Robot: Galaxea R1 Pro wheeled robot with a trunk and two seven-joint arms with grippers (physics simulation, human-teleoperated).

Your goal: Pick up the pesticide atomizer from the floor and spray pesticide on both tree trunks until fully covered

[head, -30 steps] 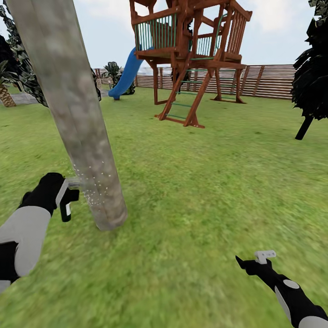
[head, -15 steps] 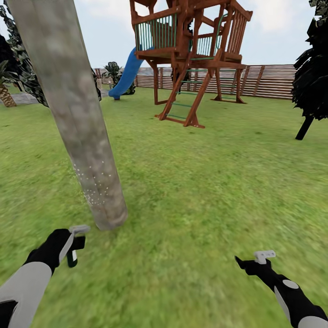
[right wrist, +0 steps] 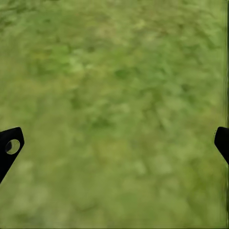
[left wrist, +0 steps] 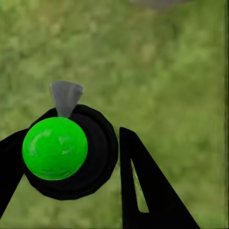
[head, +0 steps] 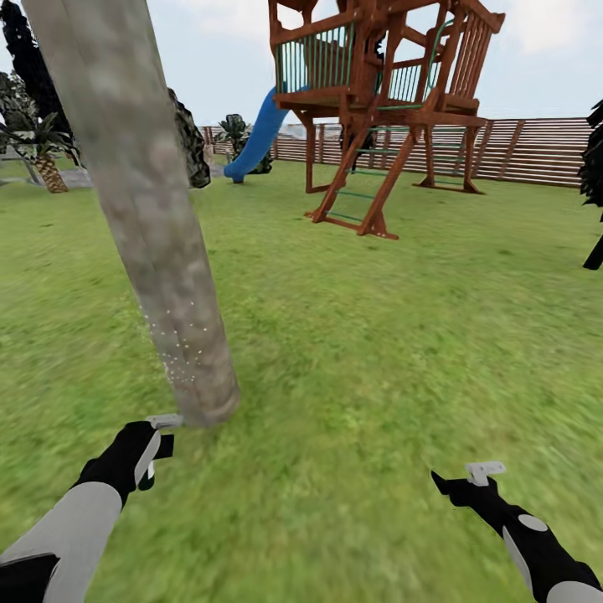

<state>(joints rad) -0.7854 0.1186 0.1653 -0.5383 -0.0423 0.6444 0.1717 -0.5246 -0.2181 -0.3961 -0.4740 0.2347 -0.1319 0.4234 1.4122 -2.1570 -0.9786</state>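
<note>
Gripping the spray bottle in the left gripper, fingers clamped on its dark body with the grey nozzle jutting out front, low over the grass at about 7 o'clock, just short of the foot of the thick tree trunk at 11 o'clock. Looks like mid-spraying on this first trunk: pale droplets dotted on the lower bark alone, so much bare trunk left above. Next, probably keeping the nozzle low near the foot of the trunk; right gripper at 5 o'clock spread wide, empty
</note>
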